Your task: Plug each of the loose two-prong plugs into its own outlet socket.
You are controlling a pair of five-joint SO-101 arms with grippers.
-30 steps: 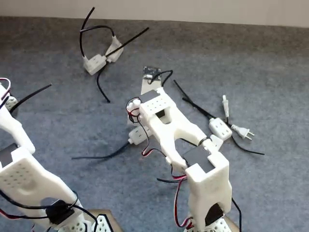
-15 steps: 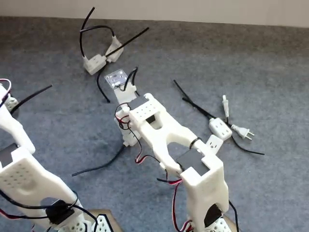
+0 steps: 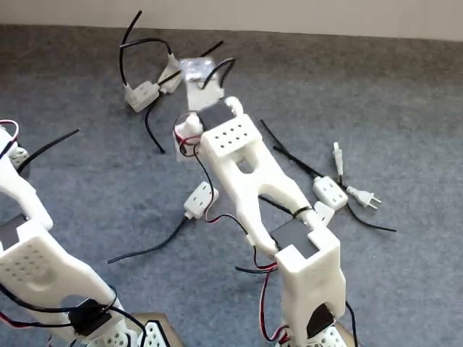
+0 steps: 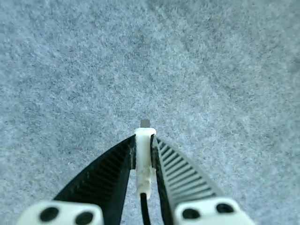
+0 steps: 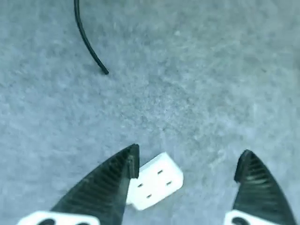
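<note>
Carpet, grey and flat, carries everything in the high view, where the right arm stretches over the middle and the left arm sits low at the near left edge. Close up, the left gripper has its jaws squeezed onto a white plug, with a prong tip poking out past them and its black cord trailing back. The right gripper hangs with its jaws wide apart over an outlet socket lying just beside one finger, a black cable end farther off. From above, a second socket and a loose plug lie to the right of that arm. A far socket sits towards the back edge, with open carpet between the groups.
</note>
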